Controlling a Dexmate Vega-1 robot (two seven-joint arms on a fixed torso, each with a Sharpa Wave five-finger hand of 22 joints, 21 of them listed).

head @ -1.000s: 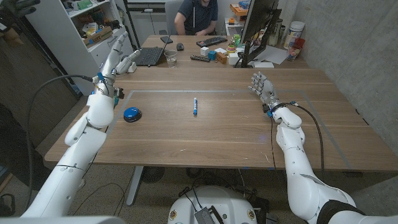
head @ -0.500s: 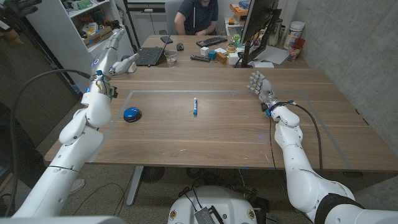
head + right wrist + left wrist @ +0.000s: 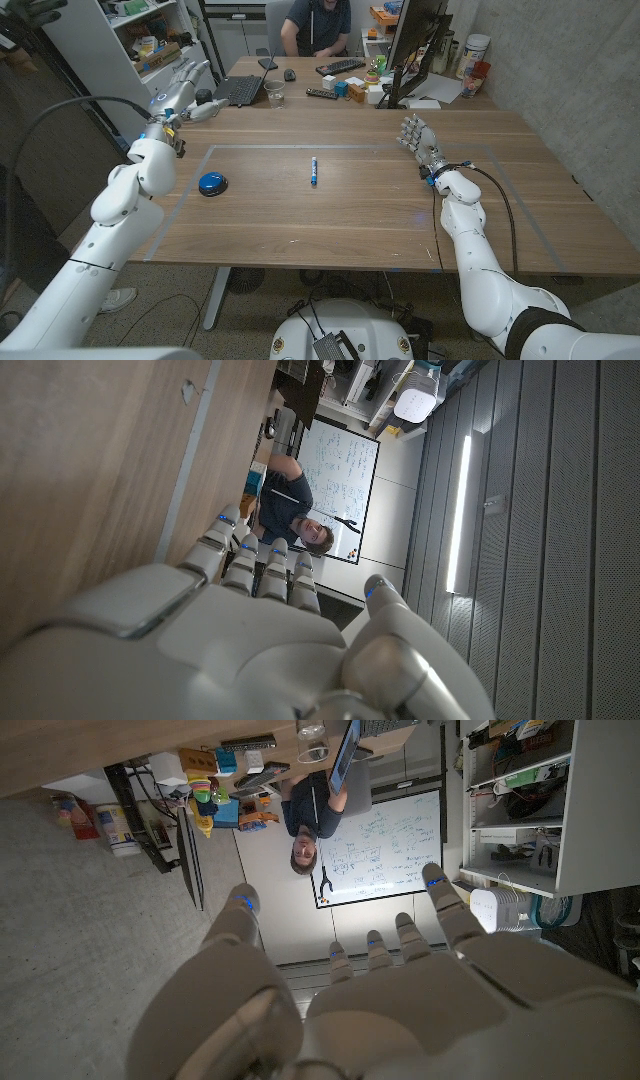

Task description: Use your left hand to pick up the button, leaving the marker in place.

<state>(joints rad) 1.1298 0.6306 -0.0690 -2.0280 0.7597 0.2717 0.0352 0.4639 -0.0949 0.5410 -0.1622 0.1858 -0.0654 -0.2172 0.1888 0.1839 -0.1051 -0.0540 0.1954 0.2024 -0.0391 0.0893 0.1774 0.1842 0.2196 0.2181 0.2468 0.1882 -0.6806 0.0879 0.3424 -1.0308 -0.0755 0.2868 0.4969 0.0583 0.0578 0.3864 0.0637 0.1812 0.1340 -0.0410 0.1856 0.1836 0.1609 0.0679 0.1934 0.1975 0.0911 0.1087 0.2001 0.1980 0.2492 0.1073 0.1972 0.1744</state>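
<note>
The fingers [image 3: 198, 87] of the left hand [image 3: 188, 97] are spread and released, holding nothing, raised above the bench's far left corner and reaching out toward the laptop [image 3: 240, 90] there; the left wrist view shows them [image 3: 440, 905] apart against the room beyond. The button [image 3: 211, 184], a round blue thing, lies on the bench [image 3: 330, 225] near its left edge, about midway between the far and near edges, so it sits nearer the robot than the left hand does, close beside the left forearm. The move in hand therefore turns on bringing the hand back toward the near edge and down, with the fingers turned to face the bench. Being round, the button offers no long axis to align with. The marker [image 3: 313, 171] lies near the middle of the bench, its long axis running from far edge to near edge, well apart from the button on the button's right, so a reach from the left side should not disturb it. The right hand [image 3: 421, 139] stands near the far right part of the bench, fingers apart and empty, much farther from the button than the left.
</note>
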